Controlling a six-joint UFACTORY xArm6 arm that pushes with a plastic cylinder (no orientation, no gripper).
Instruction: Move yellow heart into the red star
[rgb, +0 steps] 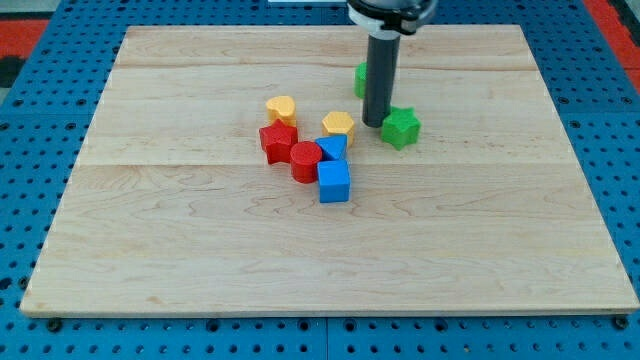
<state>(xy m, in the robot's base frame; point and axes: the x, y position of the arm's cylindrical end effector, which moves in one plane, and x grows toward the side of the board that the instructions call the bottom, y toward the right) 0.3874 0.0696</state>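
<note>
The red star (277, 140) lies left of the board's middle. A yellow block (281, 108), which looks like the heart, sits just above it, touching or nearly touching. A second yellow block (338, 125), hexagon-like, lies to the right. My tip (375, 123) rests on the board between that second yellow block and a green star (401, 127), close to the star's left side. The tip is well to the right of the yellow heart and the red star.
A red cylinder (306, 160) touches the red star's lower right. A small blue block (332, 147) and a blue cube (334, 182) sit beside and below it. A green block (360, 78) is partly hidden behind the rod. The wooden board (150, 250) lies on a blue pegboard.
</note>
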